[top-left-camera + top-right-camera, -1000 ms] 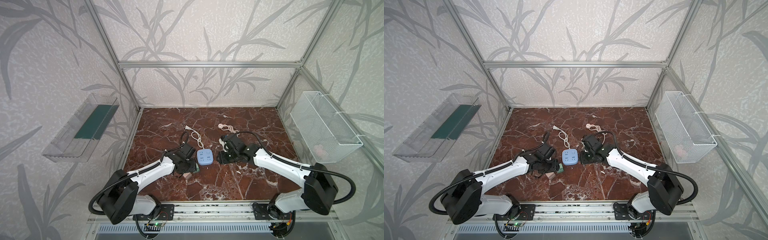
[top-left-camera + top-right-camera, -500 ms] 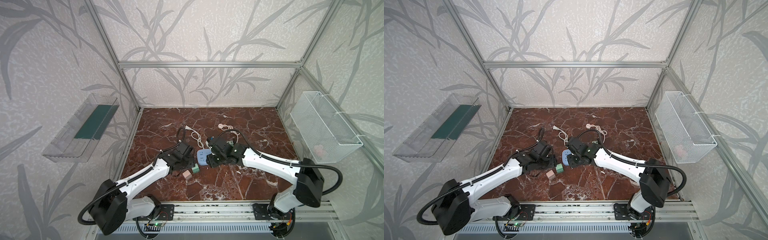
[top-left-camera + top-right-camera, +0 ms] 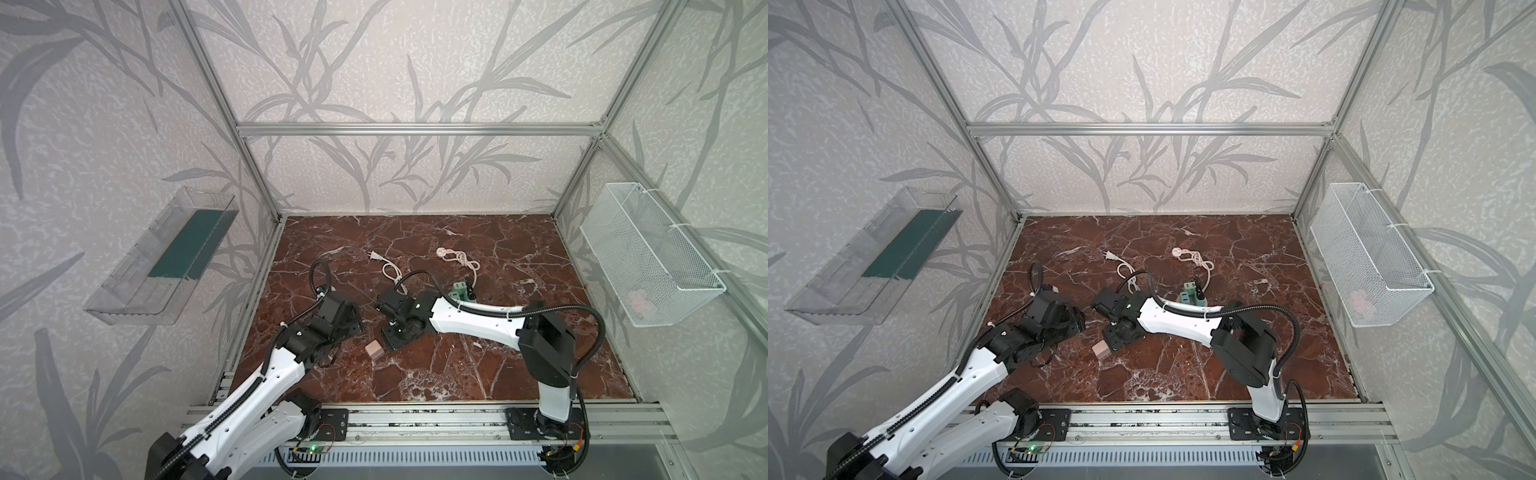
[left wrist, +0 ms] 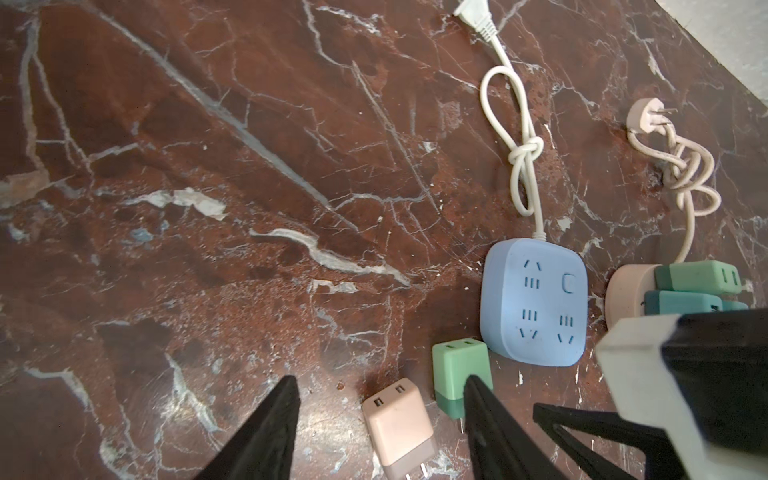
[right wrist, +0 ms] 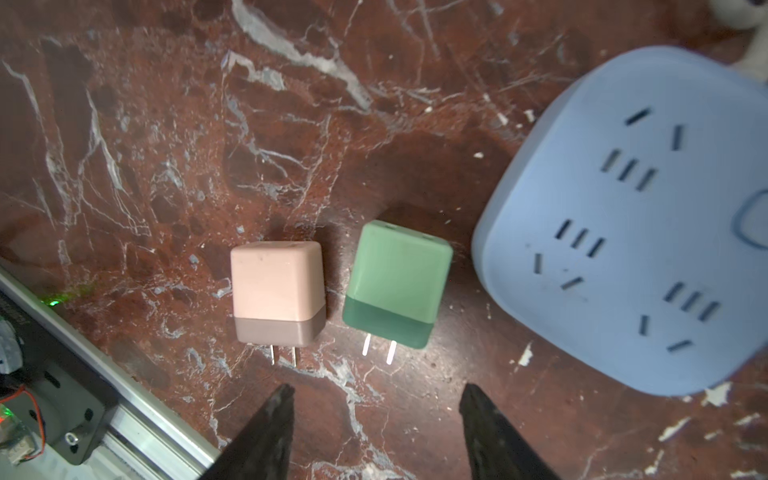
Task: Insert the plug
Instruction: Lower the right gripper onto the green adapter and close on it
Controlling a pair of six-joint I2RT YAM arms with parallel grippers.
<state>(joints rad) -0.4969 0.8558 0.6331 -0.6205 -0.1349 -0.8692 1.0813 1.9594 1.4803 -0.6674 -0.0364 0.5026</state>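
R gripper [image 5: 374,390] hangs spread, empty, by green plug [image 5: 397,278] lying flat btwn pink plug [image 5: 276,282] & blue power strip [image 5: 648,232] (L gripper [image 4: 380,382] spread, empty too): tight gap, so a grab could knock either neighbour.

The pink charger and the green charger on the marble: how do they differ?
Colour: the pink charger has a grey-brown base, the green charger a darker green one. Place: the green charger lies beside the blue power strip; the pink charger lies beyond the green charger, farther from the strip. Both are small cubes with two flat prongs, lying on their sides, unplugged.
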